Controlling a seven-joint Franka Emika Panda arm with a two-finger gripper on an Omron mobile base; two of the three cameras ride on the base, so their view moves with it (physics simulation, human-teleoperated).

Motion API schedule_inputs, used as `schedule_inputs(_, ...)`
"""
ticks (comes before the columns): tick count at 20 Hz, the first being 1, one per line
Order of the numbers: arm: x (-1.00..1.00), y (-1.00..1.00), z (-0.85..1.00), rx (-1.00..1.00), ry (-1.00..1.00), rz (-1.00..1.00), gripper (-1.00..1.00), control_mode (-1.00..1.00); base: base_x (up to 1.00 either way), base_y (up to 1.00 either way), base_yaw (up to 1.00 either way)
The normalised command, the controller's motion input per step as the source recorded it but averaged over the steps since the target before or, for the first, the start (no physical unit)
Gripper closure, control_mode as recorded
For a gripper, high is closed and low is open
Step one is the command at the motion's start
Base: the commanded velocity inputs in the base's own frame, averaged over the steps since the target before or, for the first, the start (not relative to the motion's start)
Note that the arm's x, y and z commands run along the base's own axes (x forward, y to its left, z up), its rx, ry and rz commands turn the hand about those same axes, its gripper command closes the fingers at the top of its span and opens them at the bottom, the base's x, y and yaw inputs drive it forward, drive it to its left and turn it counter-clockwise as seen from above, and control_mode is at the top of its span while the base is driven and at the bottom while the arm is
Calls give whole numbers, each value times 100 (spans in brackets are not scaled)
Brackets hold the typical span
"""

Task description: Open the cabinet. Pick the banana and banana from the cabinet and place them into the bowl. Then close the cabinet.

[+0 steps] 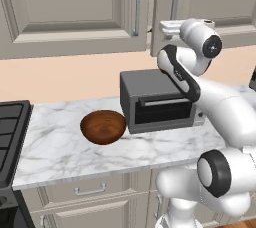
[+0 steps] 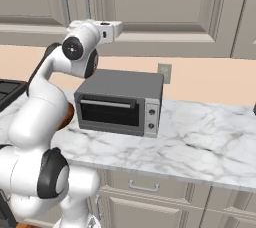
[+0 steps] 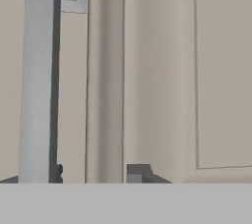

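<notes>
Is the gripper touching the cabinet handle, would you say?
Cannot tell: in the hand view one fingertip sits right beside the handle, no clear gap or contact.

The light is bright and even, without a clear source, and shadows are soft: a faint one lies under the bowl (image 1: 103,126) on the counter (image 1: 60,147). The oven (image 2: 120,103) top shows weak gloss. The hand view is blurred and blocky.

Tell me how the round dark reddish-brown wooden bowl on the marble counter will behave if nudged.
The glossy reddish-brown wooden bowl looks rigid, so it should hold its shape. Its rounded underside on the smooth marble counter suggests it may slide or rock rather than tip. It appears empty, so probably light.
</notes>
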Motion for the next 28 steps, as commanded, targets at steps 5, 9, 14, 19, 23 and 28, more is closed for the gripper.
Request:
schedule_inputs(5,-53,-100,39,9,-7,0,100,-100,0,0,0)
schedule_inputs(9,-59,-100,46,12,-7,0,100,-100,0,0,0)
schedule_inputs(14,-66,-100,41,15,-6,0,100,-100,0,0,0)
schedule_inputs(19,-56,-100,67,15,-3,1,100,-100,0,0,0)
schedule_inputs(23,-57,-100,74,19,0,1,100,-100,0,0,0)
schedule_inputs(28,-63,-100,74,21,-1,2,100,-100,0,0,0)
